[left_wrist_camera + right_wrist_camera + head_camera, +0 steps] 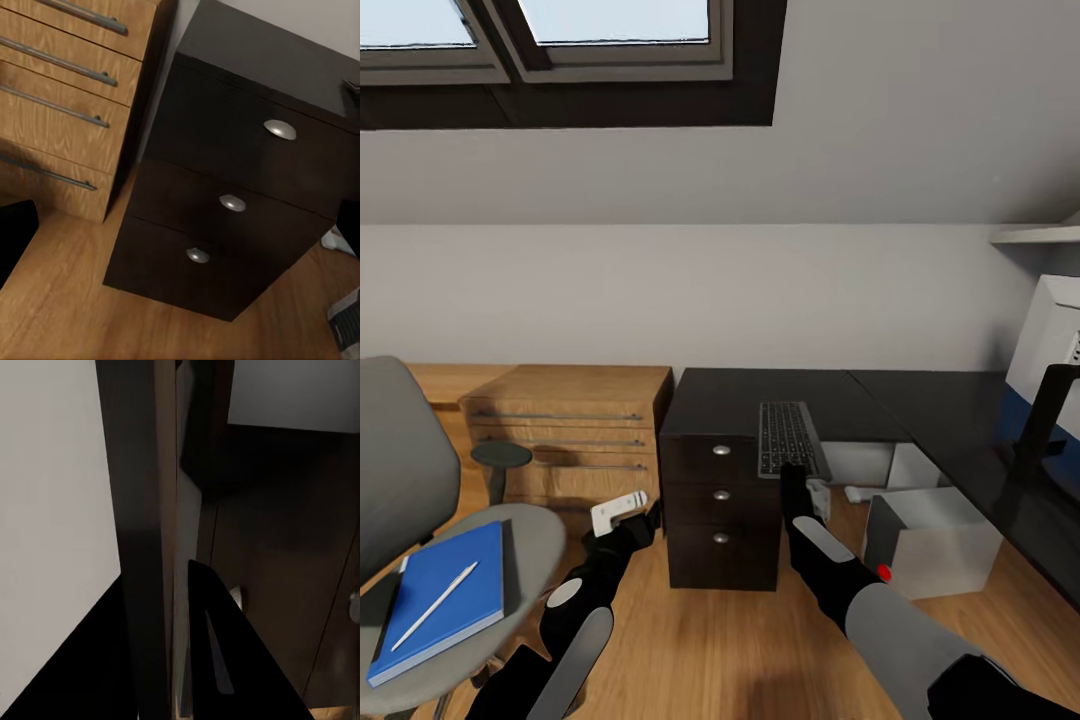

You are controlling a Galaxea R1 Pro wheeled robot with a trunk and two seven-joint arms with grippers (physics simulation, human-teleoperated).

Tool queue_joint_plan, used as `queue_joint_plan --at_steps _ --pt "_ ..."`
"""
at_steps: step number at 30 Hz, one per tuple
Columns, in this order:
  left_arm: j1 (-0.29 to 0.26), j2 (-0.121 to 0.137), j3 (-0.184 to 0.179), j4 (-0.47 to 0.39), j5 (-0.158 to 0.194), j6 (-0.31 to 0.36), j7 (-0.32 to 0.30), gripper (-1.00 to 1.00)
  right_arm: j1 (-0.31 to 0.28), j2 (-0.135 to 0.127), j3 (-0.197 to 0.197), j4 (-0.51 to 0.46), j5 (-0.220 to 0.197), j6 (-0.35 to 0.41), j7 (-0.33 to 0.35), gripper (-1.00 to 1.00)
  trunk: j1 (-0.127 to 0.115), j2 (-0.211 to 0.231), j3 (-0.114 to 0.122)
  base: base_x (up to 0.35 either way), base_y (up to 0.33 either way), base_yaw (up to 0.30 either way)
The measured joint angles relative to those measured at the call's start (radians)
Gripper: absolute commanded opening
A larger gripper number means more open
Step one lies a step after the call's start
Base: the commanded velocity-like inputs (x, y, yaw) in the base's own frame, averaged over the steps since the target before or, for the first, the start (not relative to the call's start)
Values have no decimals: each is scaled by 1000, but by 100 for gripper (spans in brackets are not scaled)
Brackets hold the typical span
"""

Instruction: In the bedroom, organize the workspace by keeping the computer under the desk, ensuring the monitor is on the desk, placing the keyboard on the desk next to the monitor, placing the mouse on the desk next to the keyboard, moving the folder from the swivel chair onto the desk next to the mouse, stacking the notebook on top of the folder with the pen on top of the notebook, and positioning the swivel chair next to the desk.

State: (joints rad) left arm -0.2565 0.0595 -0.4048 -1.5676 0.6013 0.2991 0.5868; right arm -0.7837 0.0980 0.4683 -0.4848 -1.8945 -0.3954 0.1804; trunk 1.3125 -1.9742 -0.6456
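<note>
From the head view, the long black desk (920, 400) is the big thing to go by. The dark keyboard (788, 438) is held in the right gripper, over the desk's front edge, above a black drawer block (720, 510) with three round knobs. The right gripper (797, 490) reaches up to the keyboard's front edge. Its fingers are closed on the keyboard. The left gripper (632, 520) hangs in front of the drawer block, on the side away from the desk's long part. It has a small white part by it, and I cannot tell if it is wide or narrow. The monitor (1050, 350) stands on the far end of the desk, cut off by the picture edge. The silver computer (930, 540) sits on the floor under the desk. The grey swivel chair (420, 500) is well away from the desk, past a light wood drawer unit (565, 430). On its seat lies the blue folder (445, 595) with the white pen (435, 605) on top.

In the left wrist view, the black drawer block (225, 202) stands just beside the wood drawer unit (67, 97) on the wood floor.

In the right wrist view, two dark fingers close on either side of the held keyboard, seen as a tall dark edge. It is too dark and close to name more.

So I think the computer and monitor are right, and the keyboard is still held in the right gripper, not on the desk by the monitor yet. The folder, pen and chair are left to do. No mouse or notebook can be picked out.
</note>
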Motion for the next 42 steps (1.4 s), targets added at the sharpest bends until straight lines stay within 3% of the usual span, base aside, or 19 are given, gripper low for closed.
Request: queue_joint_plan --at_steps 10,26,42 --pt "0 2 -1 0 0 1 18 100 0 -2 0 0 5 0 -1 -100 0 0 0 9 0 0" --pt "1 2 -4 1 0 1 18 100 -1 -4 2 1 4 22 0 -100 0 0 0 219 -6 0" --pt "0 2 -5 1 0 2 17 100 0 0 6 -1 21 21 -10 -100 0 0 0 108 -1 0"
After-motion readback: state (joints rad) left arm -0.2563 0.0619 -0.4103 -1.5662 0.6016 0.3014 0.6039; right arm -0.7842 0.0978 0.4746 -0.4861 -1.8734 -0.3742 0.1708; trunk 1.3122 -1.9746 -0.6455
